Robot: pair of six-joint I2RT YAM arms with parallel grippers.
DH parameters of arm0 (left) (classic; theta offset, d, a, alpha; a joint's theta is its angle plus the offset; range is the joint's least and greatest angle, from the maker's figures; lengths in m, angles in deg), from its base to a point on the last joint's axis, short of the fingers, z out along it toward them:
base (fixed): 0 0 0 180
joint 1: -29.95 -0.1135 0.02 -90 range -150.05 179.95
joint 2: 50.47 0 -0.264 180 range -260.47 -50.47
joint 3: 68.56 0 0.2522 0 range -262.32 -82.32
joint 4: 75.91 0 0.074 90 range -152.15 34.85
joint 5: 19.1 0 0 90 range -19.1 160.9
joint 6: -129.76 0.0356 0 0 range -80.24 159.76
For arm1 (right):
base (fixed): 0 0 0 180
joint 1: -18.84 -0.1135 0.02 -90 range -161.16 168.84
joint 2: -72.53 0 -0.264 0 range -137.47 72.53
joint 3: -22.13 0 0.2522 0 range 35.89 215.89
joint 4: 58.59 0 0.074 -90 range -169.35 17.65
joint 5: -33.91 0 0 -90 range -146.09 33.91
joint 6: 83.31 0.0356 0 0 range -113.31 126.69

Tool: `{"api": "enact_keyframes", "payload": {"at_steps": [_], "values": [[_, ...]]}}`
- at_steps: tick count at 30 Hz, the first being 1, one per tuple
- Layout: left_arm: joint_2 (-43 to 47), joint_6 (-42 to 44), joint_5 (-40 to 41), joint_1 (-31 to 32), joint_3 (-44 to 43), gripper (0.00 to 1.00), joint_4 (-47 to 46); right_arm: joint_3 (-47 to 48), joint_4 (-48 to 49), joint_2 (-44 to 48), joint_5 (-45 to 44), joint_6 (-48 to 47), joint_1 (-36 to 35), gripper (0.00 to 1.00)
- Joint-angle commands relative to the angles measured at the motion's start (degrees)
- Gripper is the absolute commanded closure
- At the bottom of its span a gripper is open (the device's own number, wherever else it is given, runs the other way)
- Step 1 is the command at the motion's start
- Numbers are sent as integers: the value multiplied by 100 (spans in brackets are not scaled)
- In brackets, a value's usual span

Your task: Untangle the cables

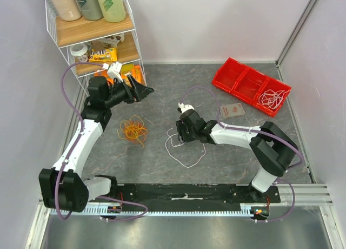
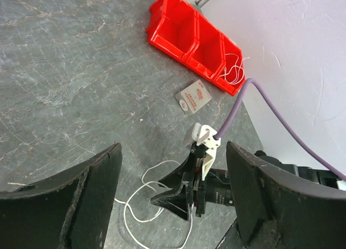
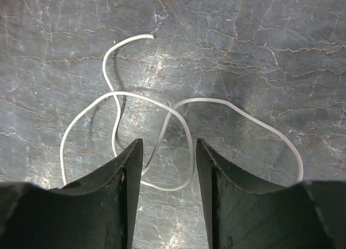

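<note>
Closest in, a loose white cable (image 3: pixel 135 93) curls on the table (image 1: pixel 227 151), one loop lying unpinched between the parted fingers of the right gripper (image 3: pixel 167 151). Left of it lies the orange and yellow tangle (image 1: pixel 133 130). Farther back, the left gripper (image 1: pixel 141 91) hangs wide open and empty, and a red bin (image 1: pixel 230 76) holds more white wire (image 1: pixel 270 99).

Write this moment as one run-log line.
left gripper: open, raised, empty | right gripper: closing, over white cable | orange-yellow cables: tangled, untouched
</note>
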Motion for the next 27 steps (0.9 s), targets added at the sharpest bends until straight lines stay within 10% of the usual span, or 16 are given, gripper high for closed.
{"api": "enact_keyframes", "payload": {"at_steps": [1,9,27], "values": [[-15,-146,-183,-41,37,17,-310,126,83,-93,-285,17,-44,49],[2,-233,-227,-59,64,17,-363,152,-118,222,-741,-141,-44,100],[274,-892,-745,-278,292,18,-996,2147,-1421,3159,-3237,-1564,2705,100]]}}
